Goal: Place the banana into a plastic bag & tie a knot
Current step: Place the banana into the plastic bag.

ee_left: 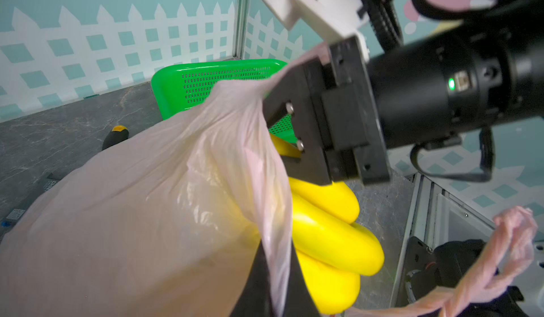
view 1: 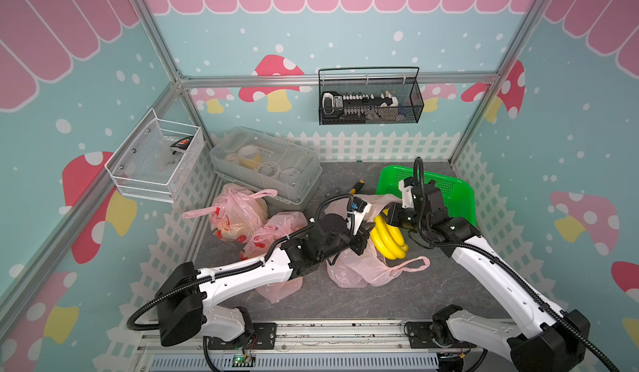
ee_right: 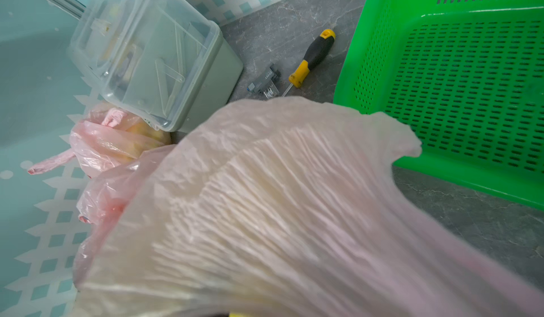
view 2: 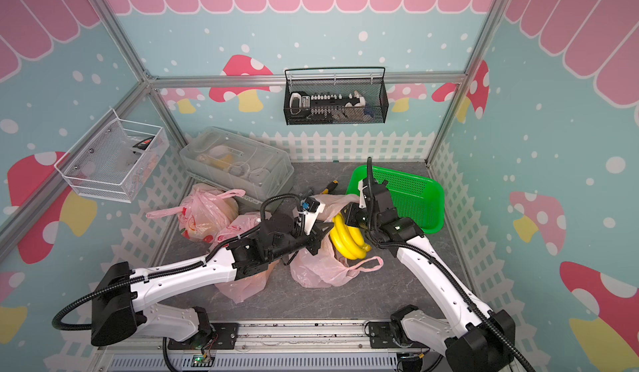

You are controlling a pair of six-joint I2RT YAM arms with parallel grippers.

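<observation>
Now right tool (view 1: 383,215) tight on far-pointing banana (view 1: 389,240) stem; left tool (view 1: 363,237) tight on bag (view 1: 356,270).

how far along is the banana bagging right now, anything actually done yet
Done: the bag has its mouth held open; the left tool is shut on its rim. In hand: the right tool seems clamped on the banana bunch, which sits at the mouth, mostly uncovered. Left: push it fully in, then knot the handles; one handle sticks out loose in the air.
</observation>
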